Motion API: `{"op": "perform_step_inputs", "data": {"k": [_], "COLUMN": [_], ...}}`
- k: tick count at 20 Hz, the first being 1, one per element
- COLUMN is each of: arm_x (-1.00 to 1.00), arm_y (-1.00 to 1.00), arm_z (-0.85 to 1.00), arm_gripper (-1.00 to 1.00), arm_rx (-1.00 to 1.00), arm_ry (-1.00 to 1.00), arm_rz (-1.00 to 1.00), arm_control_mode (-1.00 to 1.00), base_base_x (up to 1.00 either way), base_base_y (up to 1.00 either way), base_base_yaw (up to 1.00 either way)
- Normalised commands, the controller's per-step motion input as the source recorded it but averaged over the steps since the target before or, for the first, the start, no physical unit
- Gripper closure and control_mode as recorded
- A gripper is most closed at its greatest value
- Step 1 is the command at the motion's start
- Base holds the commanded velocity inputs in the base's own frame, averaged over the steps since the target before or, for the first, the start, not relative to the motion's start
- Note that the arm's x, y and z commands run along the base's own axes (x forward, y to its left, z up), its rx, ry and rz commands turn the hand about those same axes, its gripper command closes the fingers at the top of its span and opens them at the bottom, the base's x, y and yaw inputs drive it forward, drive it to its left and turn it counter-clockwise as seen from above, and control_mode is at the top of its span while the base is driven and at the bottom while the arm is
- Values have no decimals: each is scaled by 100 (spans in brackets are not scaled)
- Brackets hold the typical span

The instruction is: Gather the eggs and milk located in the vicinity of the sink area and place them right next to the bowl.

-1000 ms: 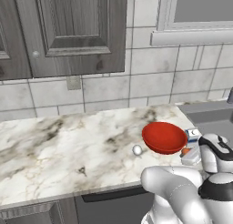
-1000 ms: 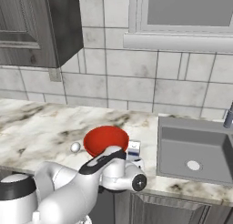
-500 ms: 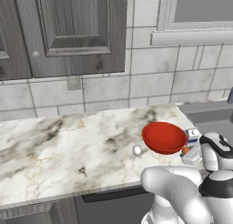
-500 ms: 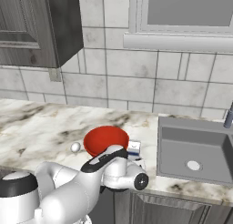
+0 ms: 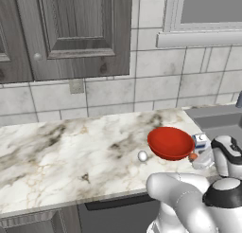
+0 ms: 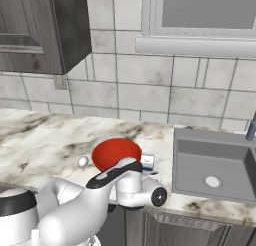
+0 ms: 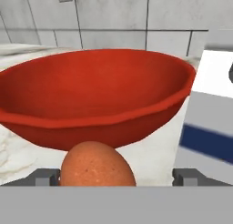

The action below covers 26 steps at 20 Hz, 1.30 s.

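Both jaws (image 7: 116,177) just sprung wide, freeing egg (image 7: 97,165) on counter (image 5: 71,151) beside bowl (image 7: 91,95) and milk (image 7: 211,118); gathering apparently done.

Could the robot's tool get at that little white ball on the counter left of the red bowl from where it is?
Probably not directly: the tool sits low by the egg, and the red bowl stands between it and the white ball. It would likely need to lift over.
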Motion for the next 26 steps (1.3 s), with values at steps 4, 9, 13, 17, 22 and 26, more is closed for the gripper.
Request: {"op": "perform_step_inputs", "data": {"k": [4,9,13,17,22,26], "arm_x": [-8,-4,-2,0,0,0], "arm_y": [0,2,25,41,27,30], "arm_z": [59,79,64,56,30,-2], "arm_gripper": [-100,-100,-100,-100,-100,-100], "arm_rx": [0,-9,-14,-13,-31,-29], "arm_ry": [16,31,42,56,63,52], "arm_rz": [-2,-3,-8,-6,-4,-10], "arm_control_mode": [-100,-100,-100,-100,-100,-100], "base_base_x": [0,0,0,0,0,0], "base_base_y": [0,0,0,0,0,0], "base_base_yaw": [0,0,0,0,0,0]}}
